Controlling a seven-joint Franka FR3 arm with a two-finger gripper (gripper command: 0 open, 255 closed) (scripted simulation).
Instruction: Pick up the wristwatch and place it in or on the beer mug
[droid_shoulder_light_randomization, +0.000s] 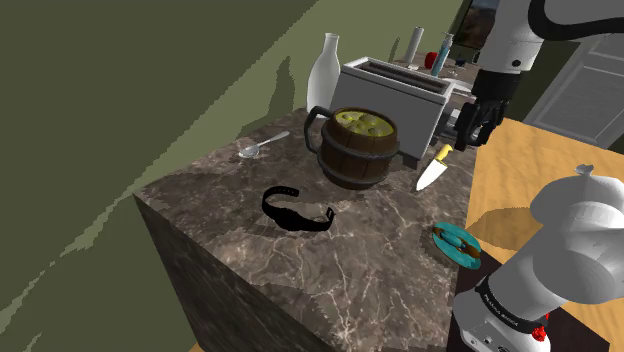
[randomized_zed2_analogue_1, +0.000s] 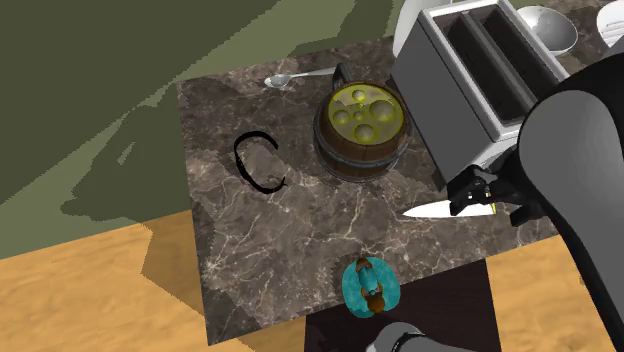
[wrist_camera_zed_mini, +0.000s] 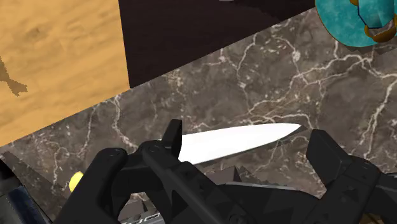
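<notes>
The black wristwatch (droid_shoulder_light_randomization: 297, 210) (randomized_zed2_analogue_1: 258, 163) lies as an open loop on the dark marble counter (droid_shoulder_light_randomization: 330, 290), toward the counter's front in the shoulder view. Beyond it stands the beer mug (droid_shoulder_light_randomization: 360, 146) (randomized_zed2_analogue_1: 362, 124), a wooden barrel with dark hoops, a handle and yellow foam on top. My gripper (droid_shoulder_light_randomization: 466, 134) (randomized_zed2_analogue_1: 472, 195) (wrist_camera_zed_mini: 249, 145) hangs open at the shoulder view's right of the mug, beside the toaster and far from the watch. Nothing is between its fingers (wrist_camera_zed_mini: 172, 141); a knife lies on the counter below them.
The white-bladed, yellow-handled knife (droid_shoulder_light_randomization: 434, 172) (randomized_zed2_analogue_1: 438, 208) (wrist_camera_zed_mini: 238, 141) lies under the gripper. A toaster (droid_shoulder_light_randomization: 400, 92) (randomized_zed2_analogue_1: 478, 70) and a white bottle (droid_shoulder_light_randomization: 327, 68) stand behind the mug. A spoon (droid_shoulder_light_randomization: 262, 145) (randomized_zed2_analogue_1: 296, 77) lies near the counter's far edge. A teal dish (droid_shoulder_light_randomization: 458, 244) (randomized_zed2_analogue_1: 371, 287) (wrist_camera_zed_mini: 356, 24) sits by the near edge.
</notes>
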